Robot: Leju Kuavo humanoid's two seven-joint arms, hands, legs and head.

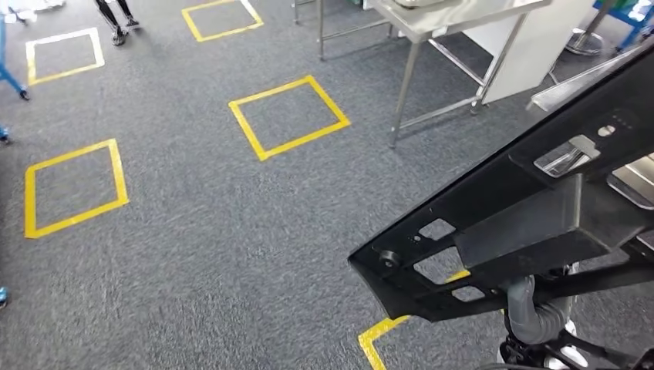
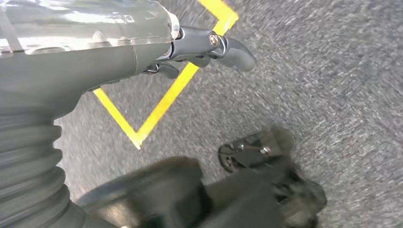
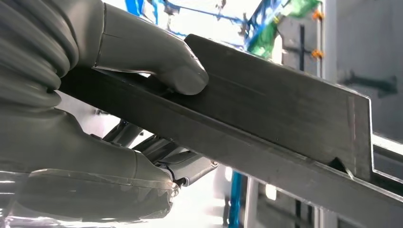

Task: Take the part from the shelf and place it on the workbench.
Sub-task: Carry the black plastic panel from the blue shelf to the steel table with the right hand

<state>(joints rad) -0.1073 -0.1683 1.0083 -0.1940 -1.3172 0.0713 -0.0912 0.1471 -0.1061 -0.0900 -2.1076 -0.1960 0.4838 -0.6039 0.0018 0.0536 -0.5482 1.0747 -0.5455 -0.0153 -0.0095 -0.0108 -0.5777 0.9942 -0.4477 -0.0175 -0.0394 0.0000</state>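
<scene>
The part (image 1: 501, 208) is a long black metal bracket with cut-out holes and a box section, slanting from the lower middle up to the right edge of the head view. My right hand (image 3: 85, 147) grips it from underneath, the thumb (image 3: 166, 66) pressed on the part's (image 3: 285, 109) flat face; its grey wrist (image 1: 532, 312) shows below the part. My left hand (image 2: 95, 61) hangs over the carpet with its fingers (image 2: 228, 47) stretched out, holding nothing. A steel workbench (image 1: 432, 23) stands ahead at the top, and another steel surface (image 1: 571, 85) lies behind the part at right.
Grey carpet carries yellow tape squares (image 1: 289, 116), one corner (image 1: 378, 335) near my feet. The workbench's legs (image 1: 405, 92) reach the floor. A person's feet (image 1: 116, 23) stand at the top left, and blue frame legs (image 1: 11, 81) sit at the left edge.
</scene>
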